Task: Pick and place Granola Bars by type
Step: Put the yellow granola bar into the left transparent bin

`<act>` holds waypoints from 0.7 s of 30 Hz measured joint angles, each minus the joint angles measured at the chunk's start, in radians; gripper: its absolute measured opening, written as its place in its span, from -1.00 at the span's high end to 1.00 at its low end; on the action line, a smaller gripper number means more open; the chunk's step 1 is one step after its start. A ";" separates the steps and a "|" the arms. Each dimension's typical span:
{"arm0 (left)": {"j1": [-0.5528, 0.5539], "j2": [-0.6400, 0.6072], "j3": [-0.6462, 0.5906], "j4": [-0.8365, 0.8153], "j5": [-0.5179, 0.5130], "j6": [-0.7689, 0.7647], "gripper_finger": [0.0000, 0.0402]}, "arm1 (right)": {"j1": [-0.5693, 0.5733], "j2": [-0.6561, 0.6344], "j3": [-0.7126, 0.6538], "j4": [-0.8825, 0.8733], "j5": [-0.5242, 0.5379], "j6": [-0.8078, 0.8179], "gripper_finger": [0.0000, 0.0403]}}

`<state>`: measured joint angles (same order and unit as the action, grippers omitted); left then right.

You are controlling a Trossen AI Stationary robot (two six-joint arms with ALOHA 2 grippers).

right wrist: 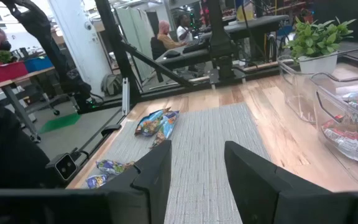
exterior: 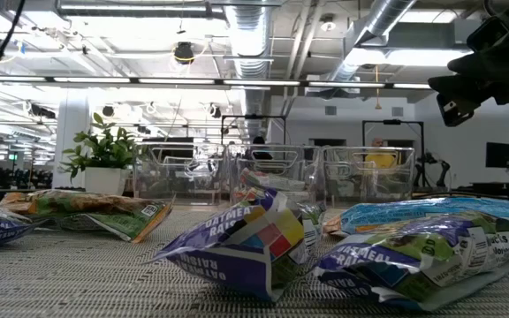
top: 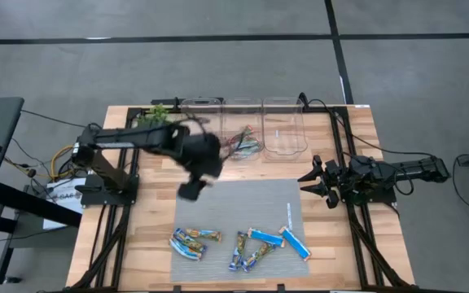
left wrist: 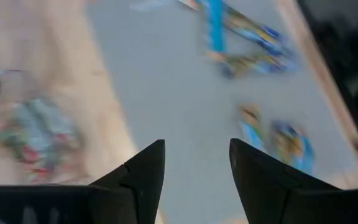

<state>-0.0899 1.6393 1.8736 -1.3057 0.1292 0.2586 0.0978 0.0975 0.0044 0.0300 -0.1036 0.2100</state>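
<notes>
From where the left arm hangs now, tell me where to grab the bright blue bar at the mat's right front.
Probably take the bright blue bar across its narrow middle, from straight above. It lies flat and diagonal on the grey mat, long edges free, so the open left claw would turn to span its width.

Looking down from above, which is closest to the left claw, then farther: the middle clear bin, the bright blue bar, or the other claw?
From the left gripper:
1. Middle clear bin, at the table's back, nearest.
2. Bright blue bar, front right of the mat.
3. Right gripper, far right, slightly farther.
</notes>
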 joint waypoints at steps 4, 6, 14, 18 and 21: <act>-0.123 -0.027 0.000 -0.097 0.025 0.038 0.14 | 0.000 0.000 0.000 0.000 0.000 0.000 0.30; -0.182 -0.042 0.000 -0.122 0.027 0.041 0.14 | 0.000 0.000 0.000 0.000 0.000 0.000 0.30; -0.426 -0.171 -0.116 -0.106 0.020 -0.026 0.14 | 0.000 0.000 0.000 0.000 0.000 0.000 0.29; -0.515 -0.263 -0.317 0.069 0.017 -0.125 0.14 | 0.000 0.000 0.000 0.000 0.000 0.000 0.30; -0.548 -0.311 -0.480 0.226 0.015 -0.200 0.14 | 0.000 0.000 0.000 0.000 0.000 0.000 0.30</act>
<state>-0.6378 1.3282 1.3937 -1.0797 0.1445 0.0587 0.0976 0.0975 0.0047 0.0303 -0.1036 0.2100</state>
